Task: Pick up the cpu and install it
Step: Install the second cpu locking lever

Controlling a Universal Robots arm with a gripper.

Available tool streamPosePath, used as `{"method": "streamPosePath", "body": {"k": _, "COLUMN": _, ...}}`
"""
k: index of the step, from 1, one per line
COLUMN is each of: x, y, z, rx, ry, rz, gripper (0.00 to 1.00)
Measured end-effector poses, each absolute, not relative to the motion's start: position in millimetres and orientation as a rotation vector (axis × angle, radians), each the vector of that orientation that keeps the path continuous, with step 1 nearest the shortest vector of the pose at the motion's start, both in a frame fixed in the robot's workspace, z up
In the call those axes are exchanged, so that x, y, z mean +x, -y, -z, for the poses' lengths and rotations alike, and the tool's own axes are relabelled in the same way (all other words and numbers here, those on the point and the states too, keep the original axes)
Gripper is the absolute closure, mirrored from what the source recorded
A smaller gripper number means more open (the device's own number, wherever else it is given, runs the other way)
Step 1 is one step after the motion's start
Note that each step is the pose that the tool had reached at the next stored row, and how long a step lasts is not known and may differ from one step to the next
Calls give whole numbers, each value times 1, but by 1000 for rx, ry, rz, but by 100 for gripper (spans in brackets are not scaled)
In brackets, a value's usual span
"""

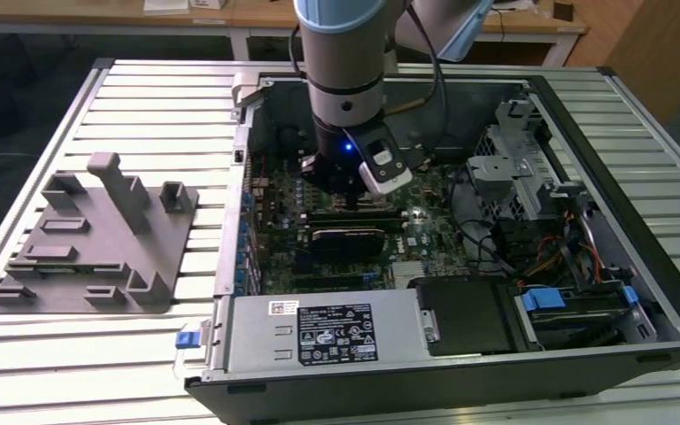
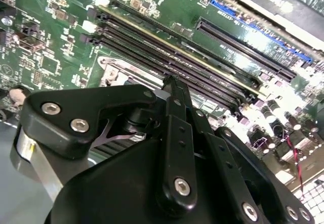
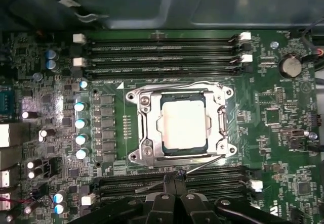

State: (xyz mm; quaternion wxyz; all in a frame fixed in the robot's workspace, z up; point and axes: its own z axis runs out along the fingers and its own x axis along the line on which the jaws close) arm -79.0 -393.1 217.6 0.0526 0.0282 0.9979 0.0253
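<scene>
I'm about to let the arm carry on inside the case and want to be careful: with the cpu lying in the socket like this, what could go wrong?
1. The cpu lies in the socket with nothing clamped over it; a bump could probably shift it.
2. The gripper hangs over the memory slots beside the socket; a sideways move may strike them.
3. Cables crowd the case toward the exterior view's right and might snag.

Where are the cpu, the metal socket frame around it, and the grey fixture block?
cpu [image 3: 183,120], first wrist view, middle of its silvery top.
metal socket frame [image 3: 143,99], first wrist view, a corner beside a screw.
grey fixture block [image 1: 81,257], exterior view, its flat base.
</scene>
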Motion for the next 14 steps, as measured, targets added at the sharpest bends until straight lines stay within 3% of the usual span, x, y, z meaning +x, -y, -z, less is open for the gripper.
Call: {"method": "streamPosePath", "body": {"k": 14, "x": -91, "y": 401, "z": -211, "rx": 35, "ry": -3035, "rz": -139, "gripper": 89}}
